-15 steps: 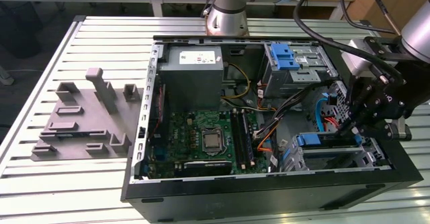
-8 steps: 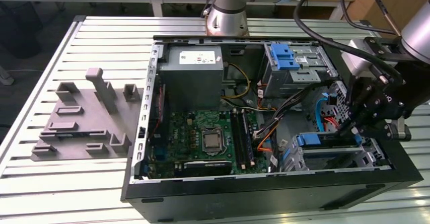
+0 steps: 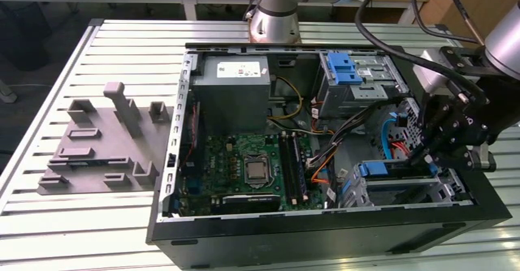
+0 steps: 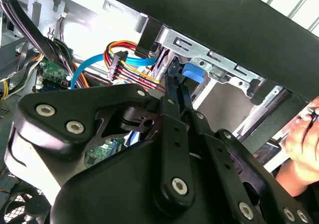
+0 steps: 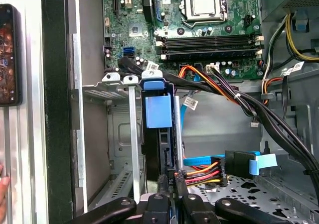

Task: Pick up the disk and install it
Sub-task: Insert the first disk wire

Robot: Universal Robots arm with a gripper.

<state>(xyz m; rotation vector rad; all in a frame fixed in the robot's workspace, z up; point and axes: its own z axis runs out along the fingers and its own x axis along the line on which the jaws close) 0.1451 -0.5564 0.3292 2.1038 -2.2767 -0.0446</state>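
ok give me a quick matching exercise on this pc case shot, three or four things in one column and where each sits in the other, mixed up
Things:
1. disk
2. gripper
3. processor
4. grey fixture block

Places:
A. middle of the green board
B. on the table, outside the case
C. upright in the drive cage
D. at the disk's edge

Pairs: 1-C, 2-D, 3-A, 4-B

Lab: slatted aluminium bench [image 3: 49, 100], opened computer case [image 3: 325, 234].

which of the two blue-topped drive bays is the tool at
The bay at the case's front corner on the exterior view's right; the tool hangs over it. The other bay sits near the power supply.
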